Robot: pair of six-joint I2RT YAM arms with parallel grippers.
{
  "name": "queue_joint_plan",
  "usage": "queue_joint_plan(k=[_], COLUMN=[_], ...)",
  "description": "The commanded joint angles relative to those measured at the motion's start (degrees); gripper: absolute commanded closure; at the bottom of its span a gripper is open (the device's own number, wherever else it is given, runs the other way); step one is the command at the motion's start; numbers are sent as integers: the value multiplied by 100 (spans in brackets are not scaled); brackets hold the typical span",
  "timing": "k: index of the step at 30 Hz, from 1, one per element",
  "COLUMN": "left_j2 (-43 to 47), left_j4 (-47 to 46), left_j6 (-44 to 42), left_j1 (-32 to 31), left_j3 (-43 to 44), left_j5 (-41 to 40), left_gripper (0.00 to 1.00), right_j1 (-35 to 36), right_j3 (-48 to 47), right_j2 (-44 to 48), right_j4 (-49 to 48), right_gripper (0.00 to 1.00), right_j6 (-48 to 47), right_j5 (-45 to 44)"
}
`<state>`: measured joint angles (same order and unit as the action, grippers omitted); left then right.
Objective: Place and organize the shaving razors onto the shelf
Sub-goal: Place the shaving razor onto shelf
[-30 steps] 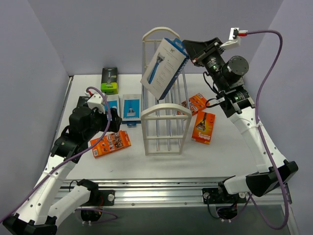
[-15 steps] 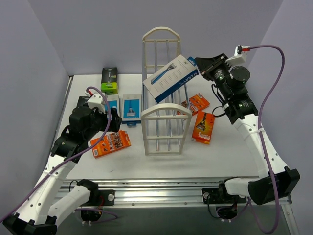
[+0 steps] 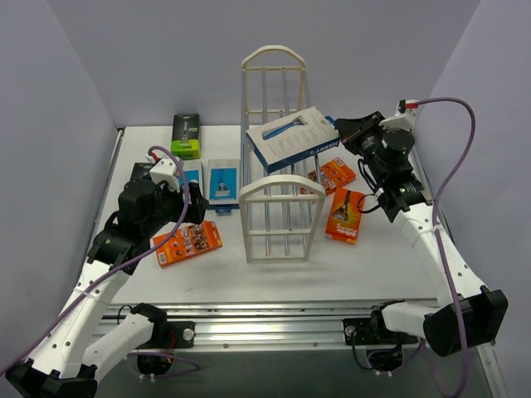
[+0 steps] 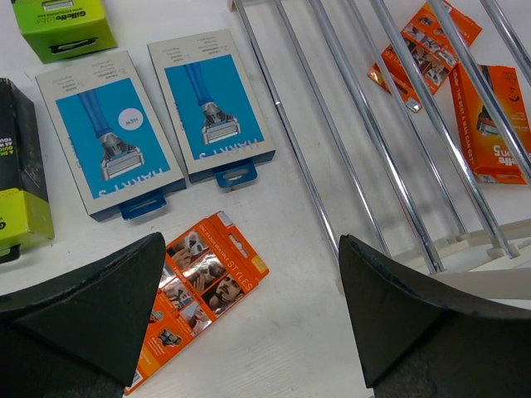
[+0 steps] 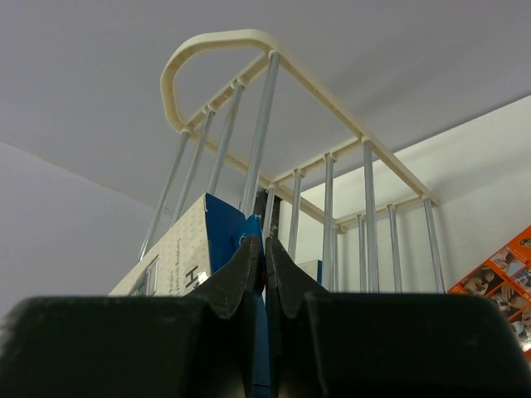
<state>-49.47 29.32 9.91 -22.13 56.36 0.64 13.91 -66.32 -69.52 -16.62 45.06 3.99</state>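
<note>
HARRY'S is printed along the side edge of the raised blue-and-white box. The same name is seen upside down on the two flat blue boxes. Gillette is read on the lime-green box, and STYLES on the orange box.

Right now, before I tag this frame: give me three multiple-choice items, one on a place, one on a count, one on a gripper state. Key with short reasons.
1. Where is the Harry's box that the right gripper holds?
A. Raised over the shelf
B. Lying flat, left of the shelf
C. Standing on the lowest tier

2. How many orange boxes lie on the table?
A. One
B. Three
C. Five

3. The left gripper is:
A. Open and empty
B. Shut on an orange box
C. Shut on a blue box

Key: A, the box hangs off the table above the shelf's bars. B, one lies left of the shelf and two right. A, its fingers stand wide apart with nothing between them.
</note>
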Motion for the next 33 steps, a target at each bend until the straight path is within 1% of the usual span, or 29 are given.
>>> queue_joint_plan(k=[1, 2, 5, 14, 33], left_j2=[-10, -10, -36, -71, -229], left_j4=[-313, -313, -304, -313, -357], left_j6=[37, 37, 37, 37, 72], left_j1=[25, 25, 25, 25, 25], left_j3=[103, 103, 103, 103, 103], left_j5=[111, 120, 120, 120, 234], left_gripper=[6, 6, 6, 6, 6], right_j1=[-11, -20, -20, 33, 823], right_j3=[102, 198, 269, 261, -346], right_j2=[210, 210, 193, 79, -686], right_j4=[-464, -595, -807, -992, -1212], right_gripper=[100, 100, 100, 100, 100], right_j6=[56, 117, 188, 574, 723], right_j5=[-372, -529, -531, -706, -1892])
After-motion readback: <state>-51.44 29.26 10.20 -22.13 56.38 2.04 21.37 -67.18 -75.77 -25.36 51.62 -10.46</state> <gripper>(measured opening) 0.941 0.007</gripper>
